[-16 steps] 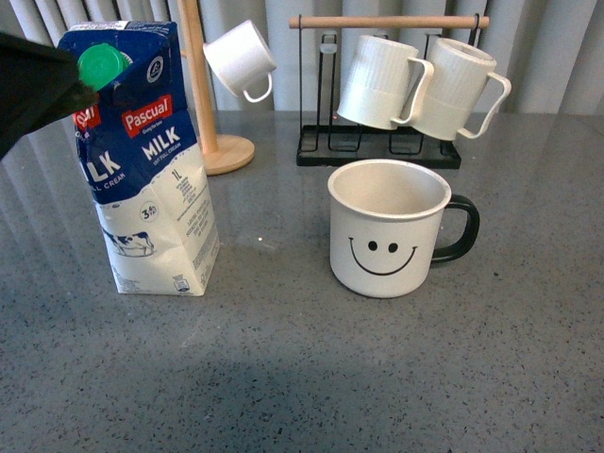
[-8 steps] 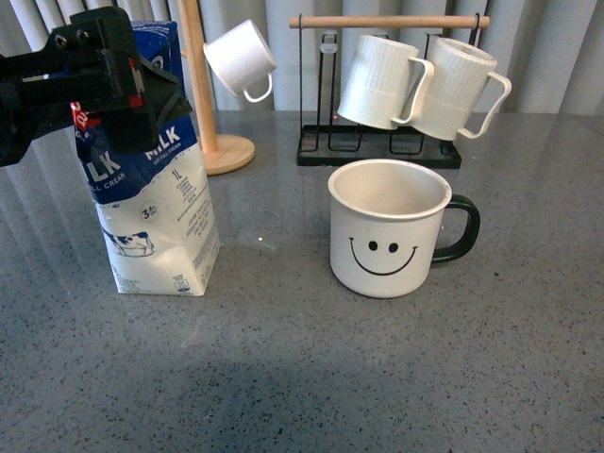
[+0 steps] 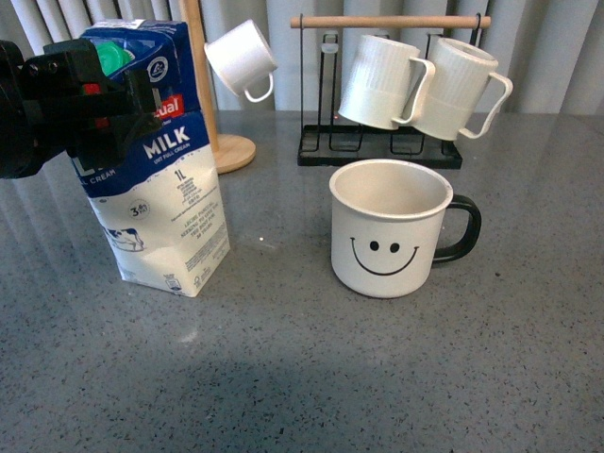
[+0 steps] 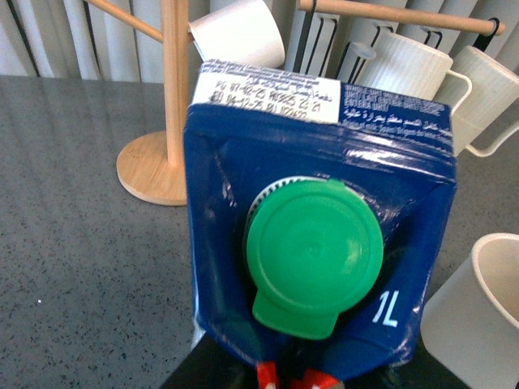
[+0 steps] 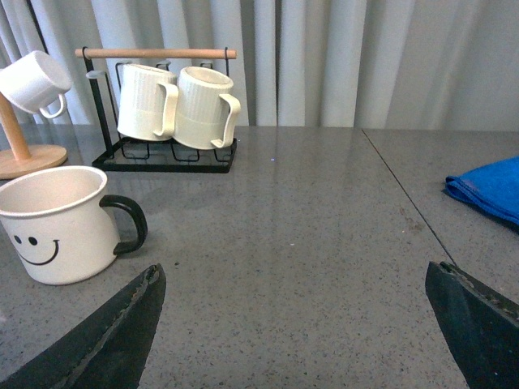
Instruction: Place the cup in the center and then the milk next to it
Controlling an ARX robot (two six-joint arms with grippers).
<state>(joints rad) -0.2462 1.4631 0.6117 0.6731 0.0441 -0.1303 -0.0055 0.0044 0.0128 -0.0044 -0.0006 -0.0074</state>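
The milk [image 3: 175, 208], a tall blue-and-white carton with a green cap, stands at the left of the grey table and leans slightly. My left gripper [image 3: 94, 104] is shut on its upper part from the left. In the left wrist view the green cap [image 4: 315, 253] fills the middle, and the gripper [image 4: 284, 377] shows dark at the carton's near edge. The cup [image 3: 387, 231], a white mug with a black smiley and black handle, sits about mid-table, to the right of the milk and apart from it. My right gripper [image 5: 292, 271] hangs open over bare table, with the cup [image 5: 53, 227] off to one side.
A wooden mug tree [image 3: 203, 94] holding a small white cup [image 3: 241, 58] stands behind the milk. A black rack [image 3: 377, 151] with two ribbed white mugs [image 3: 377, 80] is behind the smiley cup. A blue cloth [image 5: 491, 190] lies at the far right.
My left gripper came in from the left and closed on the carton's top. The carton has shifted a little right toward the cup and now leans. The cup has not moved.
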